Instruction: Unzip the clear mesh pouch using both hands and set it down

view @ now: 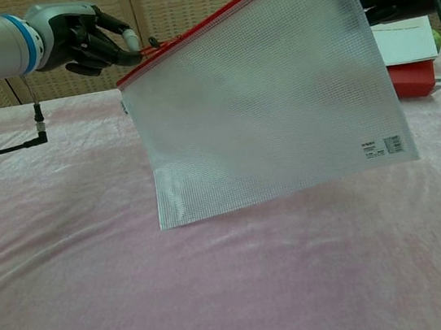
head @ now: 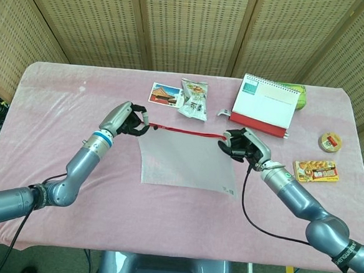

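1. your left robot hand [head: 128, 119] pinches the zipper pull at the left end of the pouch's red zipper strip [head: 185, 132]; the other fingers curl beside it.
2. your right robot hand [head: 242, 145] grips the right top corner of the clear mesh pouch [head: 186, 163], fingers closed over the red edge.
3. the pouch hangs stretched between the 2 hands, above the middle of the counter [head: 60, 97]. in the chest view its top edge slopes up from left to right and the mesh sheet [view: 269, 101] hangs clear of the pink cloth.
4. a small white label [view: 383, 144] sits near the pouch's lower right corner.
5. whether the zipper is open along its length cannot be told from either view.
6. far of the pouch lie a picture card [head: 166, 94] and a snack packet [head: 194, 98], touching each other.
7. further right stands a desk calendar [head: 263, 105] with a red base, and a green thing shows just behind it.
8. near the right edge of the counter are a round tape roll [head: 330, 142] and a flat snack box [head: 316, 170], well apart from the pouch.
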Robot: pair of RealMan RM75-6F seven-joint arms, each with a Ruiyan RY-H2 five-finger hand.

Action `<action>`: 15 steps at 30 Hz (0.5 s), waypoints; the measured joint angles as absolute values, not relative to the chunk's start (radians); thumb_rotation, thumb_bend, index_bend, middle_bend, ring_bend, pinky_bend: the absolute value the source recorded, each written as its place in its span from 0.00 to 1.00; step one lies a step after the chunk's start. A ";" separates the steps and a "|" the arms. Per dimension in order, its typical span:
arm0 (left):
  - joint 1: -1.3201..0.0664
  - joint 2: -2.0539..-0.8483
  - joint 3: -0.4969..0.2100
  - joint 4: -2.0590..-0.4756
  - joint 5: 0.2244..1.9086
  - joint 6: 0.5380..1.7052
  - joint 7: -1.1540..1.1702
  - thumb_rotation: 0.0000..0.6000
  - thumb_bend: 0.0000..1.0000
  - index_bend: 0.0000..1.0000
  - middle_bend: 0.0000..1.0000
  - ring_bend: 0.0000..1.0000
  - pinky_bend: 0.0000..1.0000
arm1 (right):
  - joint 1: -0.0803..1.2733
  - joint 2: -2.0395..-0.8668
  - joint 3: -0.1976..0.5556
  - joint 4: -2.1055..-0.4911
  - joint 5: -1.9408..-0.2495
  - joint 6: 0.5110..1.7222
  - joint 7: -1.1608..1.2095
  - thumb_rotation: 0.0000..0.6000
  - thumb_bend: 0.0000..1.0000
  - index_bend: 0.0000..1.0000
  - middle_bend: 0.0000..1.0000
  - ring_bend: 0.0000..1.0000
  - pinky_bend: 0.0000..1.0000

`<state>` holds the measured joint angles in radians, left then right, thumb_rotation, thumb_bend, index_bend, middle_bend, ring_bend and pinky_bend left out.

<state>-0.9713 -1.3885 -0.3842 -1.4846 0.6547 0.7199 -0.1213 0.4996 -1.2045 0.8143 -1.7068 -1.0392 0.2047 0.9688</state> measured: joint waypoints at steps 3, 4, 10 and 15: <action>-0.949 -1.363 -0.382 -1.475 0.671 0.711 -0.141 1.00 0.69 0.85 1.00 0.93 1.00 | 0.471 -1.197 0.843 -1.700 -1.054 0.184 0.979 1.00 0.83 0.85 1.00 1.00 1.00; -0.943 -1.356 -0.382 -1.472 0.676 0.708 -0.149 1.00 0.69 0.85 1.00 0.93 1.00 | 0.464 -1.196 0.851 -1.699 -1.057 0.180 0.982 1.00 0.83 0.85 1.00 1.00 1.00; -0.902 -1.328 -0.382 -1.443 0.719 0.688 -0.198 1.00 0.69 0.85 1.00 0.93 1.00 | 0.422 -1.200 0.901 -1.692 -1.068 0.151 0.996 1.00 0.83 0.85 1.00 1.00 1.00; -0.876 -1.314 -0.380 -1.427 0.750 0.677 -0.232 1.00 0.69 0.86 1.00 0.93 1.00 | 0.395 -1.206 0.934 -1.689 -1.073 0.128 0.991 1.00 0.83 0.85 1.00 1.00 1.00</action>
